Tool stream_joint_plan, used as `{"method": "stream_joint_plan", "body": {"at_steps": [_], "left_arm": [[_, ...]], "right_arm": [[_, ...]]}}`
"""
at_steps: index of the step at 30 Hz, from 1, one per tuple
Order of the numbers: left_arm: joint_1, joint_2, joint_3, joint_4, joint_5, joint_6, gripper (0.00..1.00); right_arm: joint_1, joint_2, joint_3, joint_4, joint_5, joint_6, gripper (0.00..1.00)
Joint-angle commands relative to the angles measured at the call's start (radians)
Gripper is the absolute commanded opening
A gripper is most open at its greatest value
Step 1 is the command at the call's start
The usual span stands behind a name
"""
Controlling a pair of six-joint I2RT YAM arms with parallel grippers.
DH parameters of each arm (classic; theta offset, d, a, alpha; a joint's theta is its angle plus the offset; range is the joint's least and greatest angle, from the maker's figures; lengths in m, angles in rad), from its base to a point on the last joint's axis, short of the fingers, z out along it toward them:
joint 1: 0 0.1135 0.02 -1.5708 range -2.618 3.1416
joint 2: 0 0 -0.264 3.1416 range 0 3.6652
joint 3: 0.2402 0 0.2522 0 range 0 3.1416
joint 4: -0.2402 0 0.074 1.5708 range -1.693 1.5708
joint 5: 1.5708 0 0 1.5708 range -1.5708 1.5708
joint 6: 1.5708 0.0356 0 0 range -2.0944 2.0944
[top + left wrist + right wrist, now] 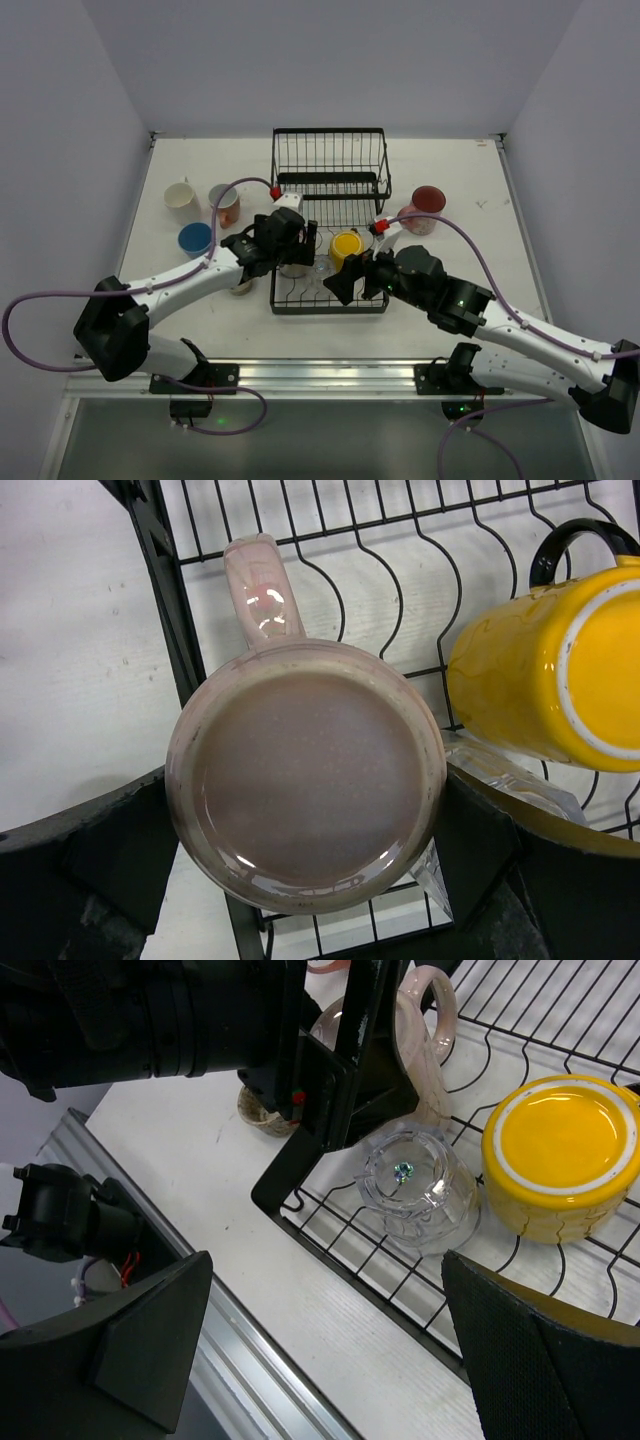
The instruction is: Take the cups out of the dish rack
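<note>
Nearest, metal rail [330, 375] edging a white table [200, 300], pale grey walls [330, 60] around. Black wire rack [330, 170] mid-table; near end holding upturned pink mug [305, 780], clear glass [420, 1185], yellow cup [560, 1155]. Open wide, left gripper [288, 250] astride mug; open too, right gripper [350, 272], pointed at glass.

A white table [330, 338] sits inside a pale grey booth, closed in by a back wall [330, 60], a left wall [60, 150] and a right wall [590, 150]. A silver metal rail [330, 372] runs along the table's near edge, with a dark glossy strip [330, 440] just below it. A few small dark scuffs [481, 203] mark the tabletop near its far right corner.
</note>
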State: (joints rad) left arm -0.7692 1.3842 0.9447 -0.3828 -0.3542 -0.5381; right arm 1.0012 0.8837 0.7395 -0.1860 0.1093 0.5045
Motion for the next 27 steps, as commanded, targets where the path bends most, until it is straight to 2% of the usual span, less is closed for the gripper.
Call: {"method": "stream_joint_plan", "body": {"at_steps": [1,5,8,9,14,17,27], "left_arm": [[-0.004,0.024,0.034,0.087,-0.057,0.024,1.0],[-0.004,0.026,0.016,0.116,-0.078,0.036,0.98],[-0.005,-0.003,-0.015,0.146,-0.092,0.038,0.77],[-0.004,-0.017,-0.035,0.172,-0.091,0.043,0.64],[-0.005,-0.121,-0.076,0.234,-0.057,0.07,0.24],[-0.008,-0.181,-0.09,0.257,-0.045,0.082,0.11],[-0.007,-0.336,-0.09,0.228,0.0,0.089,0.04]], "right_arm": [[0.004,0.006,-0.005,0.063,-0.016,0.003,0.99],[0.004,-0.002,-0.006,0.066,-0.028,0.009,0.99],[0.004,-0.005,-0.008,0.072,-0.036,0.016,0.99],[0.004,-0.006,-0.008,0.074,-0.039,0.017,0.99],[0.005,-0.012,0.003,0.077,-0.051,0.019,0.99],[0.007,-0.014,0.008,0.086,-0.059,0.023,0.99],[0.008,-0.002,-0.046,0.263,-0.025,0.14,0.99]]}}
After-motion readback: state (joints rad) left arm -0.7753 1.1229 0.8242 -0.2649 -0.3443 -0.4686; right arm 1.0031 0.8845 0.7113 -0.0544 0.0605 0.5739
